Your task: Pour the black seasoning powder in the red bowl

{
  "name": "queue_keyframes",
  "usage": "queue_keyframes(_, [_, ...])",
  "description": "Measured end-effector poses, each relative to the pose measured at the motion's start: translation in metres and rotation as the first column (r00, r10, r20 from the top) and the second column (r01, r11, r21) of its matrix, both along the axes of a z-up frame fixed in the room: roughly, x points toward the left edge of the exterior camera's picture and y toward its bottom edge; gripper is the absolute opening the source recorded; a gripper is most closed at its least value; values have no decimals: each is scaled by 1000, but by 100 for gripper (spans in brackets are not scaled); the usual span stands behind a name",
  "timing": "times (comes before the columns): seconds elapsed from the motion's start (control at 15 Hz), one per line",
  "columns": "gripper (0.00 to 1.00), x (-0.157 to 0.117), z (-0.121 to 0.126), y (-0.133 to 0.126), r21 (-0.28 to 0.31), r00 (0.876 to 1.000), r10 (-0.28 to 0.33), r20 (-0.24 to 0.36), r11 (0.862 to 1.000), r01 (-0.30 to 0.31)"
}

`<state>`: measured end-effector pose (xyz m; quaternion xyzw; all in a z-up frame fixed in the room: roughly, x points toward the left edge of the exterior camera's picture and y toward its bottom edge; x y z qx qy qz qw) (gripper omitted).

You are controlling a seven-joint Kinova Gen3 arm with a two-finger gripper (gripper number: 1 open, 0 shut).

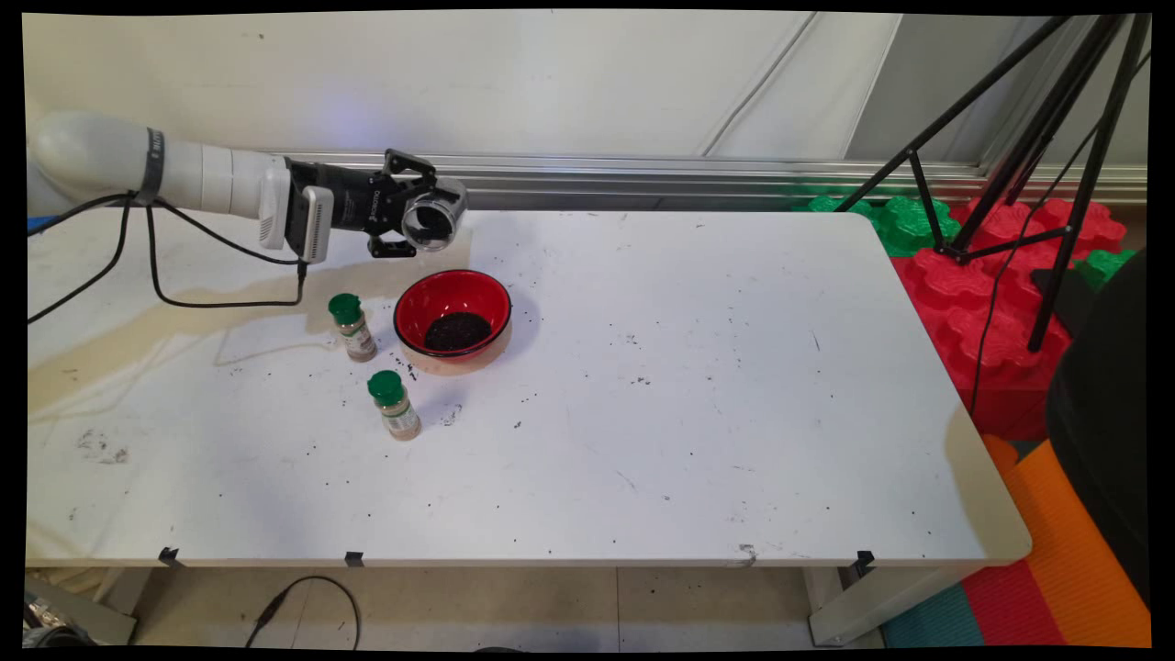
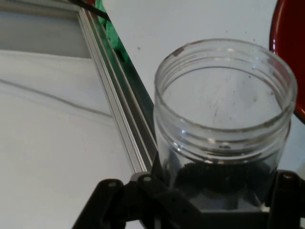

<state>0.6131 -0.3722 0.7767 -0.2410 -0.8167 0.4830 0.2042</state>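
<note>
From above the table (image 1: pixel 698 413): my gripper (image 1: pixel 418 225) hangs level over the far left side, fingers clamped round a clear plastic jar (image 1: pixel 433 220) lying on its side, its open mouth facing the camera. Just below and in front of it stands a red bowl (image 1: pixel 453 315) with a dark heap of grains inside. Left of the bowl stands a green-capped spice bottle (image 1: pixel 352 328); a second green-capped bottle (image 1: pixel 395 405) stands nearer the camera, apart from both. Dark specks dot the tabletop around them.

From my hand: the jar (image 2: pixel 223 119) fills the frame, its threaded rim open and its body gripped low between my fingers (image 2: pixel 283 198). A few dark grains cling near its base. The bowl's red rim (image 2: pixel 286 52) shows at the right edge, and a metal rail (image 2: pixel 121 109) runs beside the jar.
</note>
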Motion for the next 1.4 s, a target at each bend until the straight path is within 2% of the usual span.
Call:
queue_keyframes(0.6, [0,-2,5,9,-126,989,-58,138,989,76])
queue_keyframes(0.93, [0,-5,11,11,-199,973,-81,214,972,125])
queue_keyframes(1.4, [0,-8,17,13,-263,954,-96,285,949,174])
